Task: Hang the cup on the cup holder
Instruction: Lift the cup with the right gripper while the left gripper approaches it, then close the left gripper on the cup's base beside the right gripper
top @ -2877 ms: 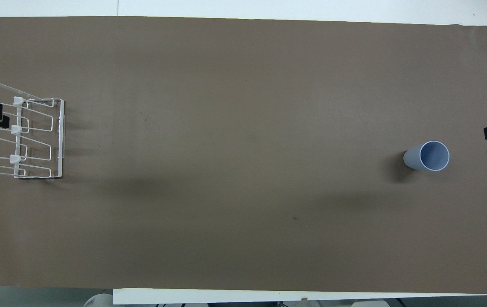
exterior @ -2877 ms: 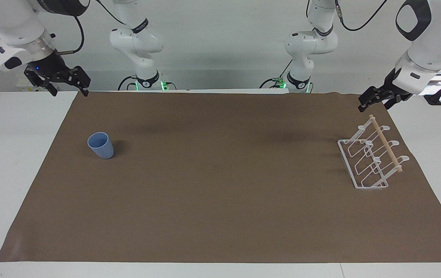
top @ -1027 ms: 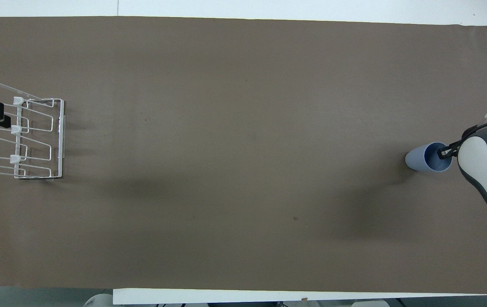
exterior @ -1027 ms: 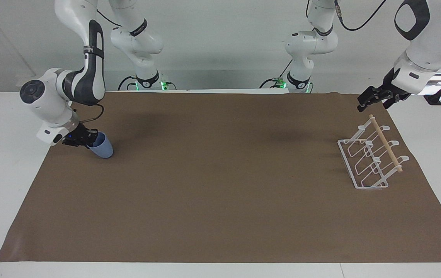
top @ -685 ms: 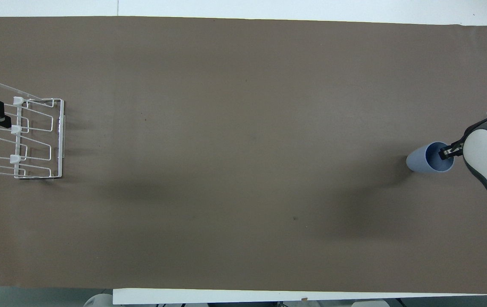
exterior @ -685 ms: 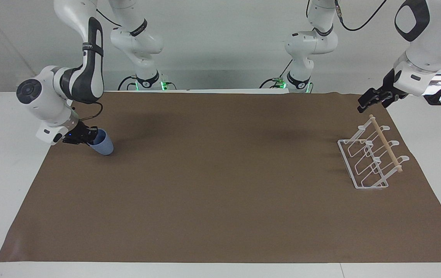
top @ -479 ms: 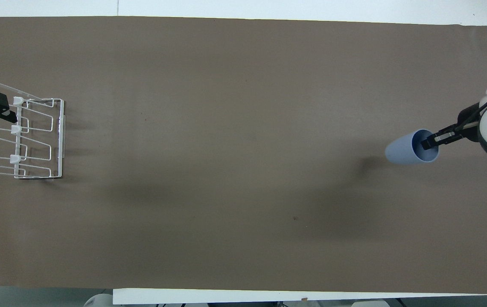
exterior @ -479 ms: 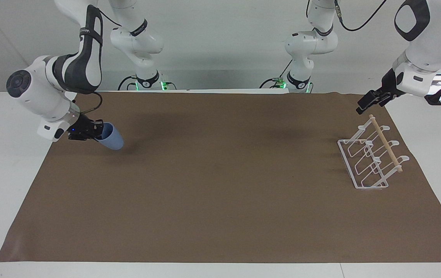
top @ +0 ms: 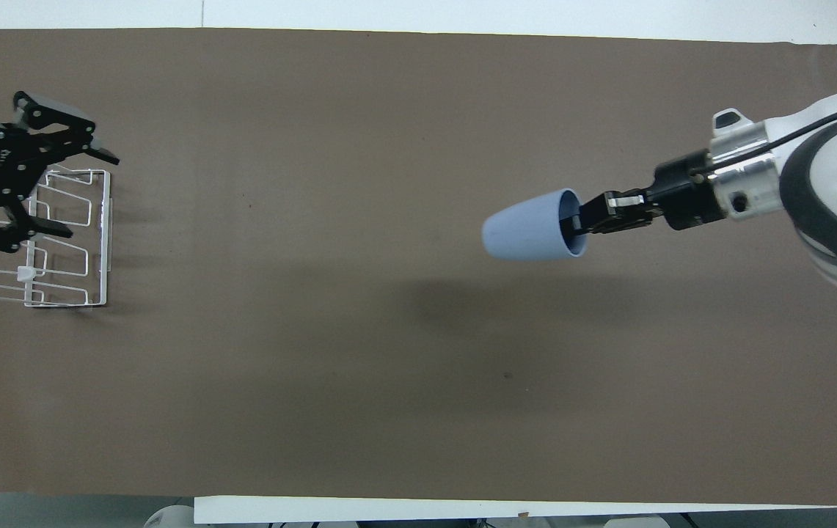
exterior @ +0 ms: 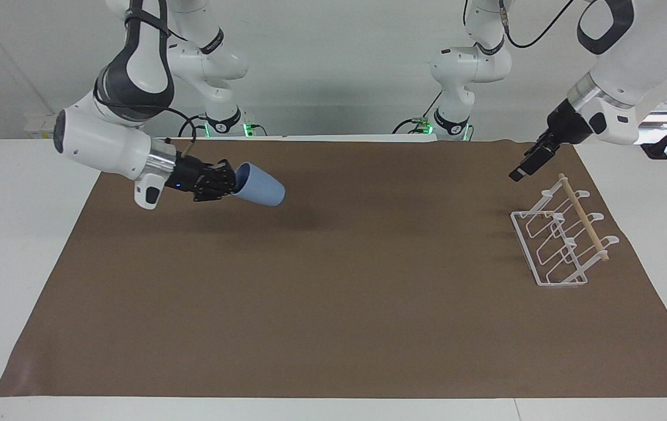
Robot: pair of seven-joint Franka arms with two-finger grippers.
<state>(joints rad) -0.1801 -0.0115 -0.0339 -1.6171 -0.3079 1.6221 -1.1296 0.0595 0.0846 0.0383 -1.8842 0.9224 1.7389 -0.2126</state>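
Your right gripper (exterior: 232, 182) pinches the cup (exterior: 258, 184) by its rim, tipped sideways in the air above the counter (exterior: 333, 304). Your left gripper (top: 70, 187) hangs spread over the cup holder (exterior: 561, 237), apart from it.

Right tool (exterior: 229, 182) grips cup (exterior: 258, 185) (airborne).

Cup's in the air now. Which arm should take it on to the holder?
Probably left: the right gripper grips the cup by its rim, but the left gripper is open over the cup holder.
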